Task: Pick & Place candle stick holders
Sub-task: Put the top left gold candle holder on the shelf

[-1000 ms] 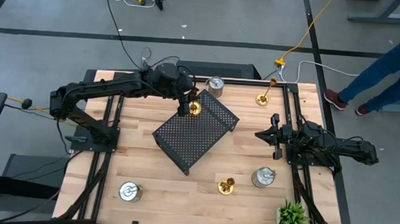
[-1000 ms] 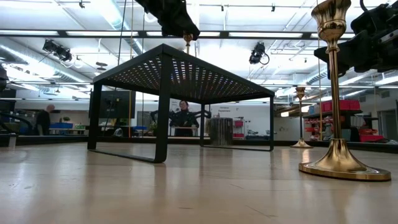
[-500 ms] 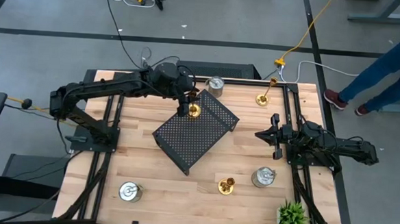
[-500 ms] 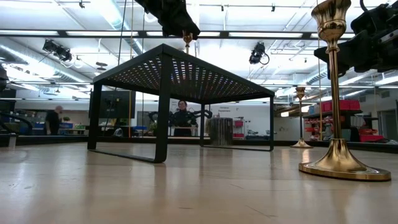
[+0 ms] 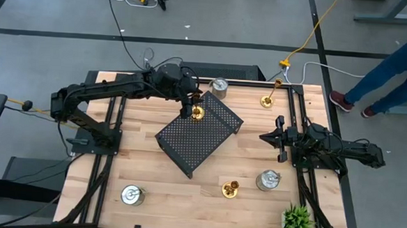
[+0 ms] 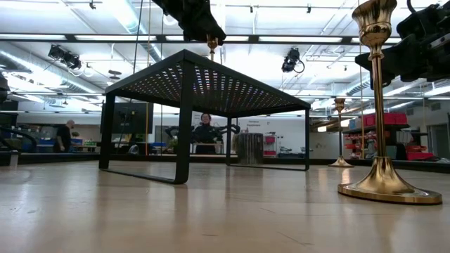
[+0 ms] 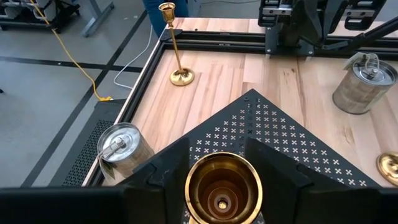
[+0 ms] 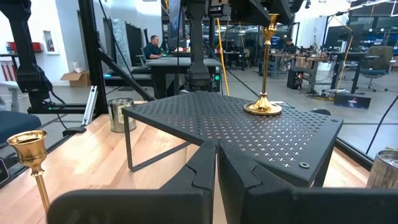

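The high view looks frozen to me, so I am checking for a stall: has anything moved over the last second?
On the table, nothing visibly changed. The left gripper still holds the gold candle stick holder standing on the black tray, and the right gripper stays shut, waiting at the right side. Only a person in the room behind shifted slightly.

a tall brass candle stick holder (image 5: 197,111) stands on the far corner of the black perforated metal tray (image 5: 197,134) at mid-table. behind the tray sits a squat silver holder (image 5: 219,86); another brass holder (image 5: 268,100) stands to its right.
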Robot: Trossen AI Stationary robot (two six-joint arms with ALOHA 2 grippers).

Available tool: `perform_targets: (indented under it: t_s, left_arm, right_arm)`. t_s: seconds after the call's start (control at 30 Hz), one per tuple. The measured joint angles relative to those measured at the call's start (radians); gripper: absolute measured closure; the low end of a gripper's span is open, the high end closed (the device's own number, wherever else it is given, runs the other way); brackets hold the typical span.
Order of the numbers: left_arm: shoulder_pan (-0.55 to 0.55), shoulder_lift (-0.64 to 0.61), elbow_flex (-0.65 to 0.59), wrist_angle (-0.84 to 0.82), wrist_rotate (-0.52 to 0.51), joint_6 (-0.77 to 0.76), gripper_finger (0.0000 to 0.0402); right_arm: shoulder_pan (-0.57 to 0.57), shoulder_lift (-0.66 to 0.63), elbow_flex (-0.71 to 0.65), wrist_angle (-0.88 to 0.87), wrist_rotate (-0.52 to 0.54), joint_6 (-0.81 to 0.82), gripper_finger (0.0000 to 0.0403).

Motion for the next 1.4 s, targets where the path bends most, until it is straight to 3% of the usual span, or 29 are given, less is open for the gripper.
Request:
perform_targets:
  t_s: [0.2, 0.4, 0.67, 0.97, 1.4]
  left_arm:
    - [0.000, 0.000, 0.000, -0.001, 0.000, -0.002, 0.0254]
    - [0.000, 0.000, 0.000, -0.002, 0.001, -0.006, 0.0231]
    - [0.000, 0.000, 0.000, -0.002, 0.000, -0.005, 0.0254]
    - [0.000, 0.000, 0.000, -0.002, 0.000, -0.006, 0.0203]
    - [0.000, 0.000, 0.000, -0.002, 0.000, -0.010, 0.0198]
  right_arm:
    - [0.000, 0.000, 0.000, 0.000, 0.000, 0.000, 0.0380]
    - [0.000, 0.000, 0.000, 0.000, 0.000, 0.000, 0.0380]
    - [0.000, 0.000, 0.000, 0.000, 0.000, 0.000, 0.0380]
    - [0.000, 0.000, 0.000, 0.000, 0.000, 0.000, 0.0380]
    - [0.000, 0.000, 0.000, 0.000, 0.000, 0.000, 0.0380]
